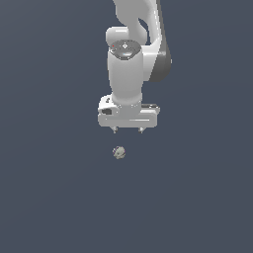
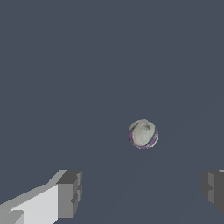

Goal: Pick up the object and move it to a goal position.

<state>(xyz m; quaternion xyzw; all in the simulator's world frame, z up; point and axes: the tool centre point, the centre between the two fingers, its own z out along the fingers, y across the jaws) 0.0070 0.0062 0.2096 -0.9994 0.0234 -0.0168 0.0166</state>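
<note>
Nearest us in the exterior view, the object is sitting alone on the plain dark floor, a small lumpy ball, grey-beige and speckled, and nothing is touching it. The wrist view is showing a reddish-purple rim around the same ball, and open floor all round it. Just beyond and above, the gripper is hanging with its claw spread wide, nothing between the fingers; the two dark fingertips are showing at either side of the wrist view with a broad gap between them. The object is lying a little to the exterior view's left of the midpoint between those tips, and in the wrist view it is sitting ahead of the gap, not inside it, so the lineup is looking close but not finished. Farther back, the white arm is rising out of the top of the frame. On progress: nothing is grasped yet, so by my reading this is the approach. The descent, the squeeze, the lift and the carry are all remaining, and no goal marker is showing in either view
</note>
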